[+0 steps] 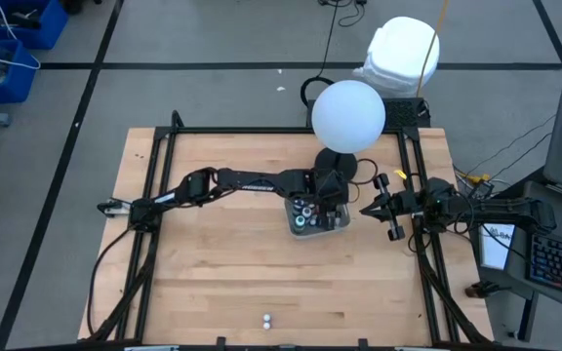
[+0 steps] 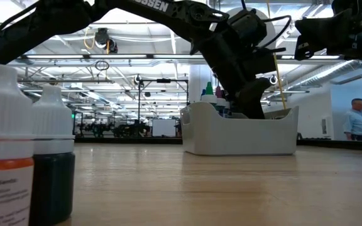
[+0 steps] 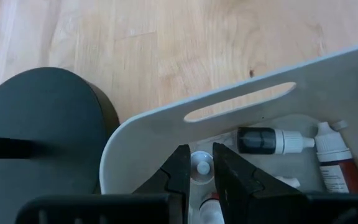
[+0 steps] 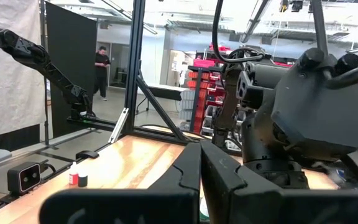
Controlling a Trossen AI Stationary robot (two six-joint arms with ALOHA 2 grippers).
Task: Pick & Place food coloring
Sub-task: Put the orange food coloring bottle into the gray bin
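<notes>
The left gripper [image 3: 197, 177] is down inside the grey tray [image 3: 166, 127], fingers [image 3: 178, 174] nearly together around the white cap of a small bottle [image 3: 199, 168]; it looks clamped on it, w/ the cap between the two tips. More food coloring bottles lie in the same tray: a dark one [image 3: 269, 140] on its side w/ white cap, and a red-brown one [image 3: 331, 163] just beside it. In the high view the tray [image 1: 301, 227] sits near the middle of the table, the bottles' round tops seen from above.

The right gripper [image 1: 367, 209] is closed on nothing, hanging above the table at the right side, apart from the tray.

Two more bottles [image 1: 265, 319] stand at the table's front edge, well apart from the tray; in the low view they are very near the camera, one w/ orange label [image 2: 2, 150], one dark green [image 2: 54, 154].

The table [image 1: 222, 263] is light wood planks, w/ a black frame [image 1: 159, 224] around. The floor is grey w/ dark lines. A white sphere [image 1: 348, 116] is above the back edge. Beyond is a big hall w/ ceiling lights; one person [image 2: 359, 120] stands at right, another [image 4: 102, 70] by a black panel.
</notes>
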